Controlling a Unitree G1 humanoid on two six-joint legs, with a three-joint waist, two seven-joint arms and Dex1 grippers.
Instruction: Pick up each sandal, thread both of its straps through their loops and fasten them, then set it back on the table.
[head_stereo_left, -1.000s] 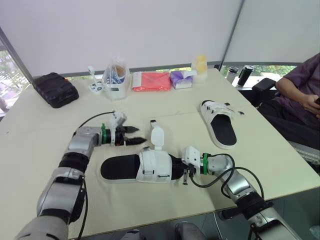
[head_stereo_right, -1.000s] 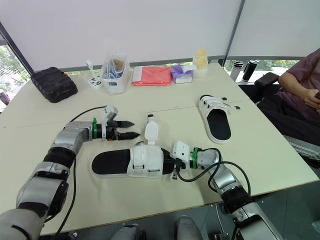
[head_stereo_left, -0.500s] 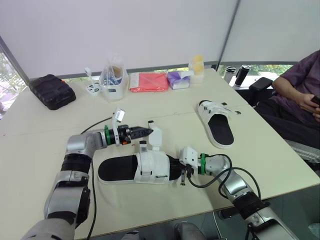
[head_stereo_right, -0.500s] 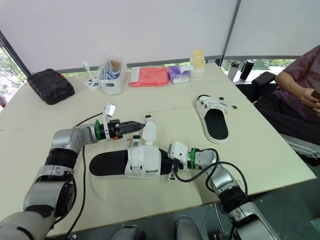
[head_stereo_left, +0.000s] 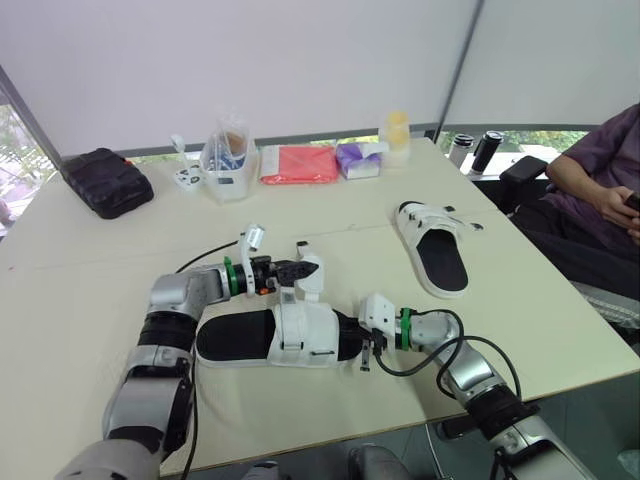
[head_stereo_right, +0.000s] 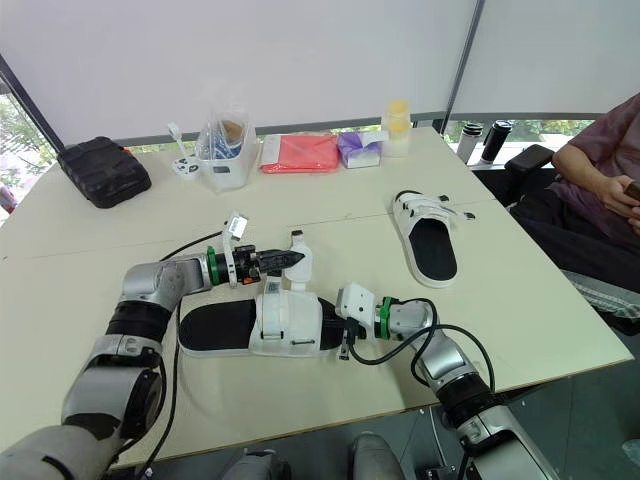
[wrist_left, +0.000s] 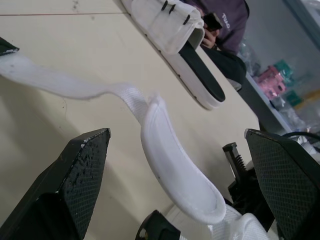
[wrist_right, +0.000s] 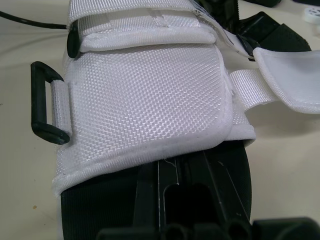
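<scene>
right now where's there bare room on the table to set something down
Bare table lies between the black case and the left arm, in the strip from the red pouch down to the sandals, and right of the far sandal. Crowded around the near sandal, where the left hand and right hand work.

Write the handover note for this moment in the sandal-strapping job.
Left tool: open, astride the loose strap of the near sandal, not gripping.
Right tool: at that sandal's end; grip unclear.
Done: far sandal lies on the table, seemingly fastened; near sandal's other strap looks closed.
Left: thread the loose strap through its empty loop, fasten it.
</scene>
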